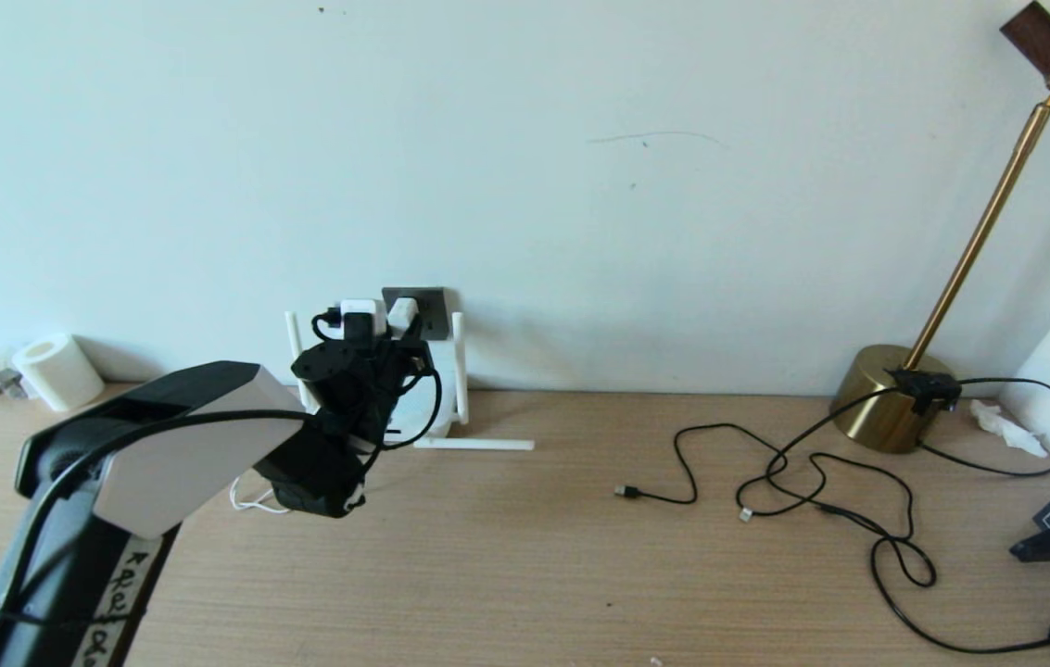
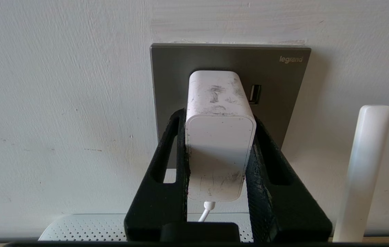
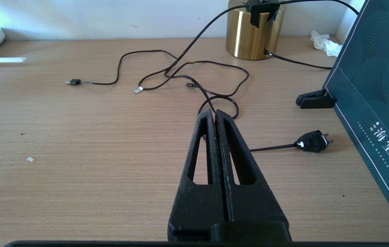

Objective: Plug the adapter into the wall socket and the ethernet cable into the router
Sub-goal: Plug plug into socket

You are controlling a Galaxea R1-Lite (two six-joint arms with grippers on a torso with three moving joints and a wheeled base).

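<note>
Closest in, the right gripper [image 3: 216, 115] hangs idle over the table's right half, jaws pressed together on nothing, with thin black cords [image 1: 812, 472] strewn at its 12 o'clock and no ethernet cable I can positively identify among them. Further back at the wall, the left gripper [image 2: 219, 137] clamps the adapter [image 2: 219, 137] by both sides, its front against the wall socket [image 2: 276, 79] and apparently seated. Insertion looks done or nearly so; release remains, and the router [image 2: 84, 226], directly at the socket's 6 o'clock, awaits its cable.
</note>
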